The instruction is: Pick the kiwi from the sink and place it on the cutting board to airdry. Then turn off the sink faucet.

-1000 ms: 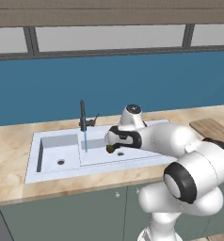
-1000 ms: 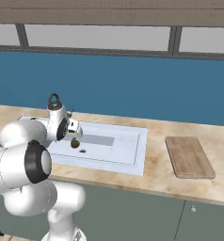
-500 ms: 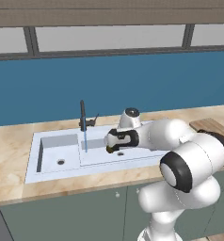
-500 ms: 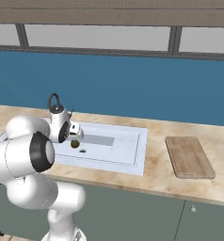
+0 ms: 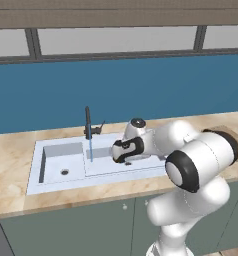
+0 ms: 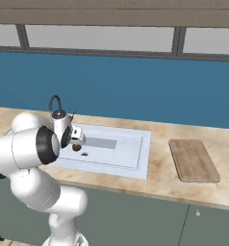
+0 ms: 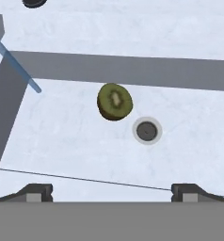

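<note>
- 1 claw [image 7: 112,190] is hanging over the wide basin of the sink [image 5: 61,150], its 2 finger tips [image 7: 36,192] standing spread wide apart with nothing between them.
- in the hand view, the kiwi [image 7: 115,101] is lying on the white basin floor, cut face up, just beside the round drain hole [image 7: 147,131] but apart from it, and sitting ahead of the gap between the tips.
- in the right base view, the kiwi [image 6: 77,148] is showing as a small dark lump in the sink [image 6: 128,144], just below the hand.
- the sink faucet [image 5: 88,122] is standing upright at the back rim of the sink, and a thin blue stream of water [image 5: 91,150] is running down from it into the basin.
- the cutting board [image 6: 193,160] is lying flat on the bench [image 6: 159,178], to the right of the sink and well apart from the kiwi.
- the white arm [image 5: 191,160] is reaching from the base forward over the sink.
</note>
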{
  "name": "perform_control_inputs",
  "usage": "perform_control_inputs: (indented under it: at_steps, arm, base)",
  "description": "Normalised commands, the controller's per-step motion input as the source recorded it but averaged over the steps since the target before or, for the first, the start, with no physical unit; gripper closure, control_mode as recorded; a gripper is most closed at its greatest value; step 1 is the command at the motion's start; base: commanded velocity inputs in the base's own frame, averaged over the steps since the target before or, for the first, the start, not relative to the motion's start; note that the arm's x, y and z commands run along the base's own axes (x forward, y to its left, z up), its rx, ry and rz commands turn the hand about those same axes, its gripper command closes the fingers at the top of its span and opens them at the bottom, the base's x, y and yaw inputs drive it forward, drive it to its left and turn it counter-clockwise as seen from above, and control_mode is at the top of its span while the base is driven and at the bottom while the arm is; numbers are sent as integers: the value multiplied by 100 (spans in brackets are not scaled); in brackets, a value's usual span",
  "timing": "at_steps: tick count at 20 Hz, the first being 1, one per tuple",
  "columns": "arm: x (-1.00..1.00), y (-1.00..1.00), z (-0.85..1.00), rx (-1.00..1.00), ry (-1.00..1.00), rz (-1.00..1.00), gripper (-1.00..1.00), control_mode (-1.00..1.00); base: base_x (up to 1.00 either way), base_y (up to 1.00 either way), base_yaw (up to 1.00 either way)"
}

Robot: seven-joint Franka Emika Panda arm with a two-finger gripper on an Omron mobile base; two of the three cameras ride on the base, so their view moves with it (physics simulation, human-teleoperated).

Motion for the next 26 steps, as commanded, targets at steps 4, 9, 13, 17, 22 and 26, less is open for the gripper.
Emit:
perform_control_inputs:
  at_steps: [4, 9, 13, 17, 22, 26]
  arm:
    - [16, 2, -19, 0, 0, 0, -100, -100]
    - [17, 2, -18, 0, 0, 0, -100, -100]
    - [22, 2, -18, 0, 0, 0, -100, -100]
    - [25, 7, -17, 0, 0, 0, -100, -100]
    - [28, 8, -17, 0, 0, 0, -100, -100]
    - [26, 9, -15, 0, 0, 0, -100, -100]
  base:
    - [0, 0, 0]
    - [0, 0, 0]
    - [0, 0, 0]
    - [0, 0, 0]
    - [0, 0, 0]
    - [0, 0, 0]
